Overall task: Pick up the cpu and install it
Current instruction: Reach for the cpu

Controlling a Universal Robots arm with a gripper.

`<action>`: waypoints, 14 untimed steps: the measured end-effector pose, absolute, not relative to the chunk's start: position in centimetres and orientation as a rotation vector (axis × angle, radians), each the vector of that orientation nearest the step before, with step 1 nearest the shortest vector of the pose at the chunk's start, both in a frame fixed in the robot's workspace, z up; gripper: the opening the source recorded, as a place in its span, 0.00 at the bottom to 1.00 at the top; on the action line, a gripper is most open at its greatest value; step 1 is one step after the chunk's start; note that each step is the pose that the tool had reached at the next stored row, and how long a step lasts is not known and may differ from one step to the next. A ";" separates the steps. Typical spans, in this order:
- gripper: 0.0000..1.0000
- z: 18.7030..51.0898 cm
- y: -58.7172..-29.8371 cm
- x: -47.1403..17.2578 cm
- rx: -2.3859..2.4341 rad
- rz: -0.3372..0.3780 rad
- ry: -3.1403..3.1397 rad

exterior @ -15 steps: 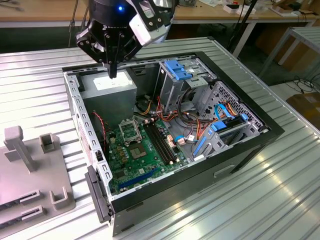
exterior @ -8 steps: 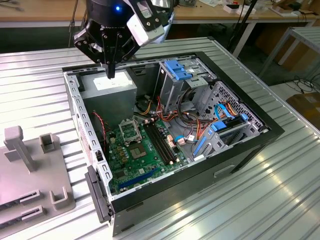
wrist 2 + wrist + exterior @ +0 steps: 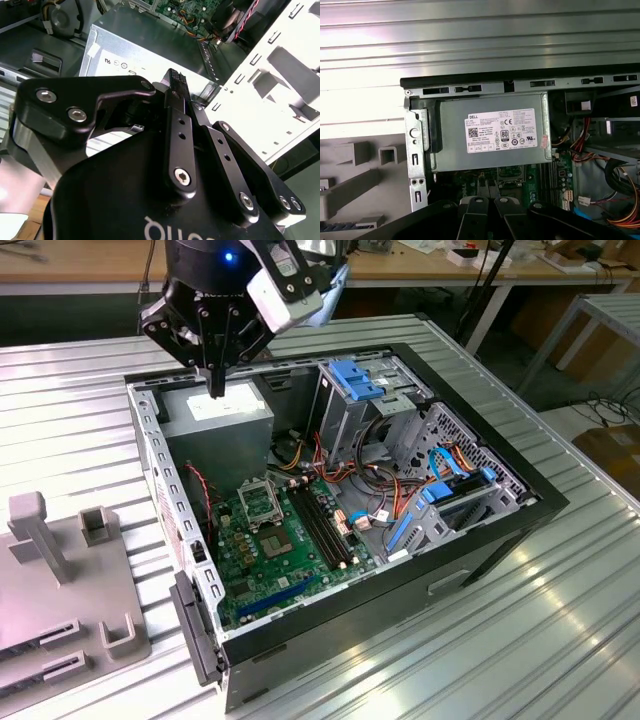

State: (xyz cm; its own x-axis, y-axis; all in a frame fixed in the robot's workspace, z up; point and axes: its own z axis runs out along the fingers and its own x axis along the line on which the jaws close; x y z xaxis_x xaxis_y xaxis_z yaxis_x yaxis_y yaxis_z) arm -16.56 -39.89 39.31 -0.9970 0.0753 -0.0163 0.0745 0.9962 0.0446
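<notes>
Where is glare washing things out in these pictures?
Exterior view: light streaks glare along the ribbed metal table. First wrist view: the same table blows out white beside the case. Second wrist view: the power supply catches a pale sheen.

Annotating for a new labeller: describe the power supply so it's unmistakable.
Find the open computer case on the ribbed table. The power supply sits in its corner below the gripper: the only plain grey box with a white label.
</notes>
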 end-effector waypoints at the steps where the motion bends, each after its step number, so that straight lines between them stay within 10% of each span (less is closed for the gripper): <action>1: 0.11 39.3 -39.9 -16.6 0.117 0.069 3.121; 14: 0.11 39.3 -39.9 -17.3 0.117 0.068 3.124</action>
State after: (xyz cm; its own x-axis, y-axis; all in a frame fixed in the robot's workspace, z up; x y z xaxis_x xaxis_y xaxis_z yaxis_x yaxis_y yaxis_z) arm -17.29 -39.88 39.31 -0.9971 0.0753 -0.0131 0.0747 0.9962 0.0443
